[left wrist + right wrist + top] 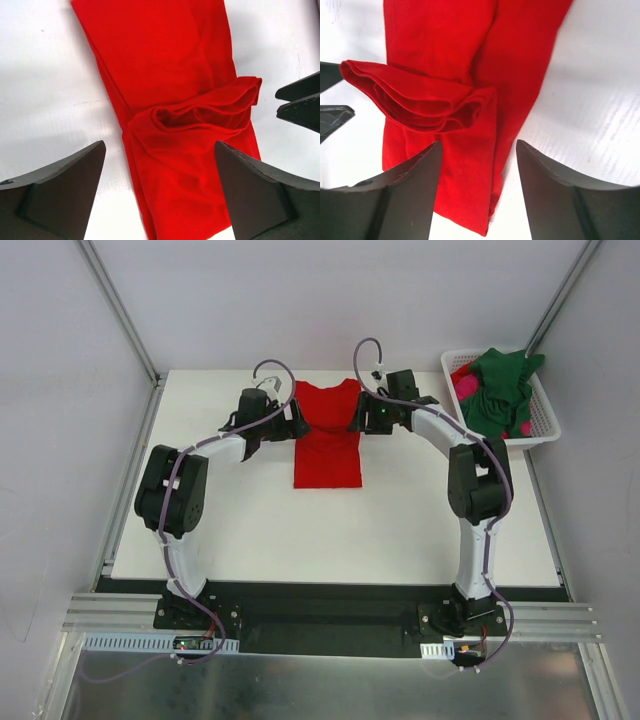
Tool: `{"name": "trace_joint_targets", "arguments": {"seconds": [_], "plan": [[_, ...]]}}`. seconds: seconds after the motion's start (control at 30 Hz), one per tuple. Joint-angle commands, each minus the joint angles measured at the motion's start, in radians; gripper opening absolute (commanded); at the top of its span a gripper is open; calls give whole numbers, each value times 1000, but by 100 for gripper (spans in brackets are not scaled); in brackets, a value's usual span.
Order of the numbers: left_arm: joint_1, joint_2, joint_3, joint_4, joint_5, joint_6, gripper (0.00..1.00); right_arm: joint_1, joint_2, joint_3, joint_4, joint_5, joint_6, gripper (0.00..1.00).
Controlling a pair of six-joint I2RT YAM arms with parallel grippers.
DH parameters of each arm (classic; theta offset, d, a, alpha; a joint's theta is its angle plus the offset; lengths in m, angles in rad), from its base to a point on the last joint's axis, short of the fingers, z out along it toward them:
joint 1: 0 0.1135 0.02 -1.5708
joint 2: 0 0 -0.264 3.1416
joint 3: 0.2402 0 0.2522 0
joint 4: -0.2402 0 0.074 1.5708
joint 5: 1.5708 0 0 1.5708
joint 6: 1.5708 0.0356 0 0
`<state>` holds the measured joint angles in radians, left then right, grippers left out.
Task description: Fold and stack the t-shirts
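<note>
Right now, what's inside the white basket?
In the basket, a dark green t-shirt lies heaped over a magenta-pink t-shirt, which shows only at its edges. A red cloth also shows at the back left.

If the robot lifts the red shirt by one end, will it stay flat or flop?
Probably flop: the red shirt is thin cloth, and where it is folded over it sags in soft, rumpled layers. Lifted by one end, it would likely droop and may come unfolded.
</note>
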<state>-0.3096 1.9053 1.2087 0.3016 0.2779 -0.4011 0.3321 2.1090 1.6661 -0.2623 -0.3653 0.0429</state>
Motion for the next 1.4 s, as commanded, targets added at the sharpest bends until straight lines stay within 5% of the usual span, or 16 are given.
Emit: {"name": "trace_joint_targets", "arguments": {"seconds": [0.0, 0.33, 0.73, 1.37], "plan": [[24, -75, 29, 16, -29, 31, 93, -30, -84, -17, 34, -3, -31, 66], [23, -276, -194, 27, -3, -24, 90, -36, -315, -333, 97, -34, 23, 64], [-146, -430, -538, 88, -114, -76, 89, 88, -495, -656, 146, -6, 72, 64], [-174, -356, -517, 143, -167, -53, 90, 96, -351, -569, 164, 34, 46, 65]]}}
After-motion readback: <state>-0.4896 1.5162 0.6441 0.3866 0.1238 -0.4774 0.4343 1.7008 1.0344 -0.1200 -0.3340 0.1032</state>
